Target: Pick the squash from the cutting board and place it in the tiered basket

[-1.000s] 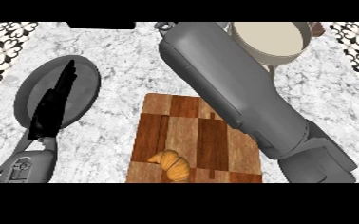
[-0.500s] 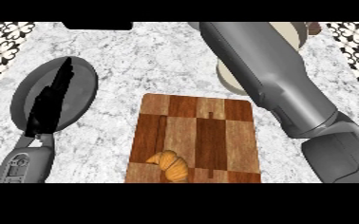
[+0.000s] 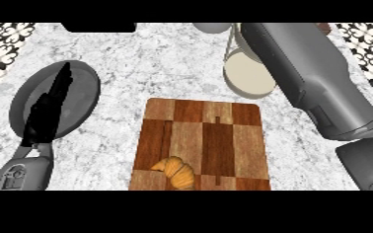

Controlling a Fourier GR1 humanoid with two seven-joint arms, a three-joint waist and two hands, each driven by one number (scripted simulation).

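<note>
The wooden cutting board (image 3: 211, 133) lies in the lower middle of the head view, with only a croissant (image 3: 176, 172) at its near edge. No squash shows anywhere. The tiered basket (image 3: 246, 74) stands at the upper right, its cream round tray partly hidden behind my right forearm (image 3: 306, 74). That forearm runs up along the right side to the top edge, and its hand is out of sight. My left hand (image 3: 45, 111) rests at the left, fingers straight, over a grey plate (image 3: 82, 86).
A dark block (image 3: 98, 27) sits at the counter's far edge. Patterned tiles show at both upper corners. Bare marble counter lies between the grey plate and the board.
My right forearm has swung from over the board's upper right corner toward the right and away, uncovering the board and the basket's cream tray. The left hand has stayed put.
</note>
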